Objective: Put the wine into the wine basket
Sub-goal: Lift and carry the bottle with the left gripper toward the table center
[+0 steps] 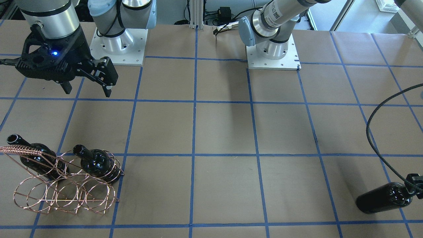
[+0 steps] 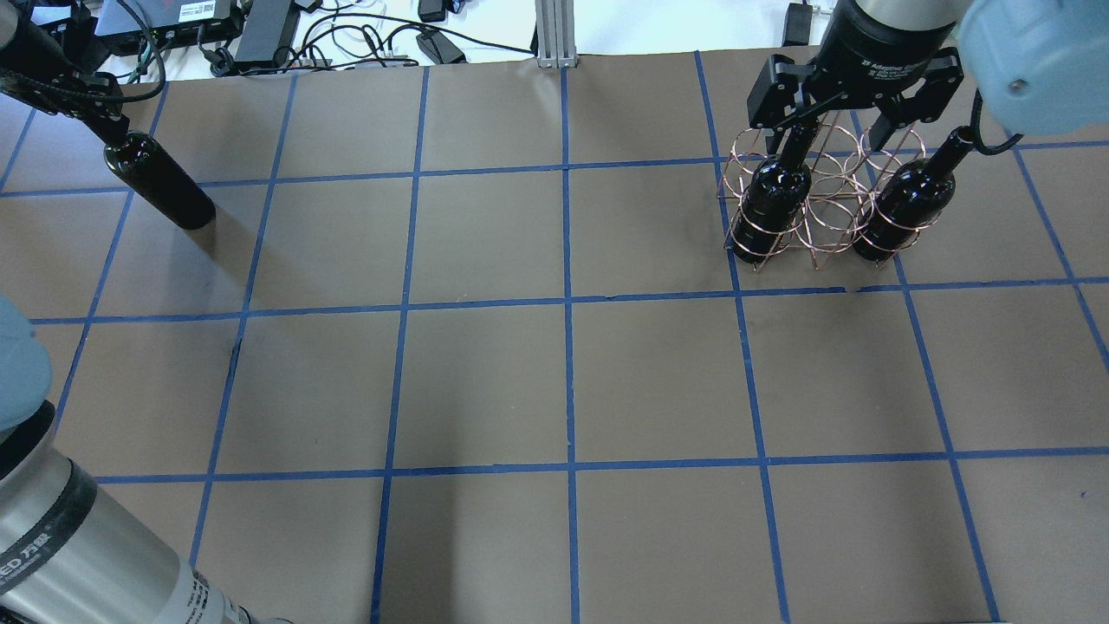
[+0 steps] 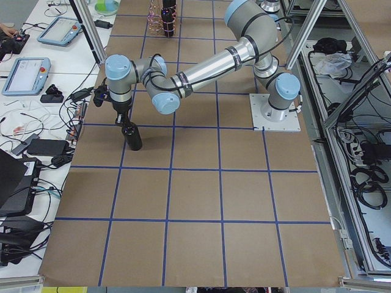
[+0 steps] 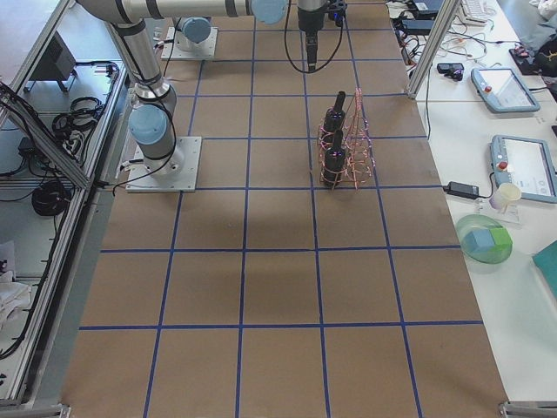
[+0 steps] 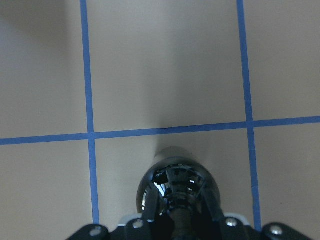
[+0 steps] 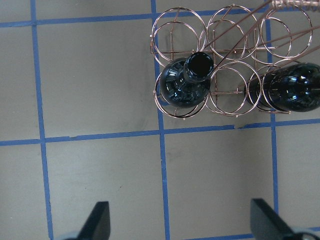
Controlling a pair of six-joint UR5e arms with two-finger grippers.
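My left gripper (image 2: 113, 130) is shut on the neck of a glossy black wine bottle (image 2: 165, 182) that stands upright at the table's far left; the left wrist view shows its shoulder (image 5: 177, 182) between the fingers. It also shows in the front view (image 1: 383, 198). The copper wire wine basket (image 2: 827, 225) stands at the far right and holds two alike bottles, one (image 2: 775, 199) and the other (image 2: 905, 204), in its end loops, with the middle loop empty. My right gripper (image 1: 86, 89) is open and empty, above and behind the basket (image 1: 66, 191).
The table is brown paper with a blue tape grid (image 2: 567, 299). The arm bases (image 1: 117, 46) stand at the robot's edge. A black cable (image 1: 373, 132) hangs by the left arm. Cables and boxes (image 2: 260, 26) lie beyond the far edge.
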